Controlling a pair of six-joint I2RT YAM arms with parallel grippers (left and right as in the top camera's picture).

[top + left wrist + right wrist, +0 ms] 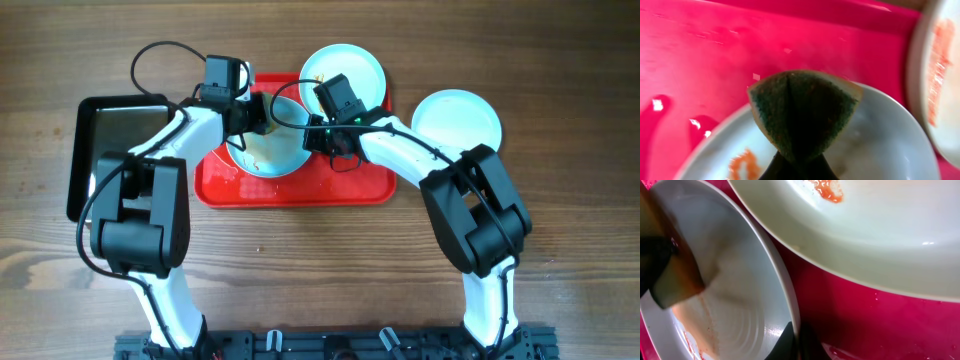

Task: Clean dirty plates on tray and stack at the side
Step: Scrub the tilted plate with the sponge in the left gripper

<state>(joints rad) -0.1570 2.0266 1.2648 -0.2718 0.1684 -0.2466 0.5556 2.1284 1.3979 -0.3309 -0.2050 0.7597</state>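
Left claw [794, 169]: pinching a folded sponge [802, 112], green rough side up, held at the far-left edge of the scrubbed plate.
Right claw [796, 341]: clamped on that same plate's rim, one finger on each side of the edge.
Scrubbed plate [275, 155]: on the left half of the red tray, with orange-brown smears on its floor.
Second plate [350, 65]: at the far right of the red tray, poking past its far rim, with an orange streak inside.
Third plate [457, 122]: on the bare worktop just right of the red tray, not touching it, and it looks clean.
Red tray [350, 190]: in the middle of the worktop, with wet spots shining on it.
Black tray [110, 130]: left of the red tray, partly under the left arm.
Worktop [300, 270]: brown wood grain.
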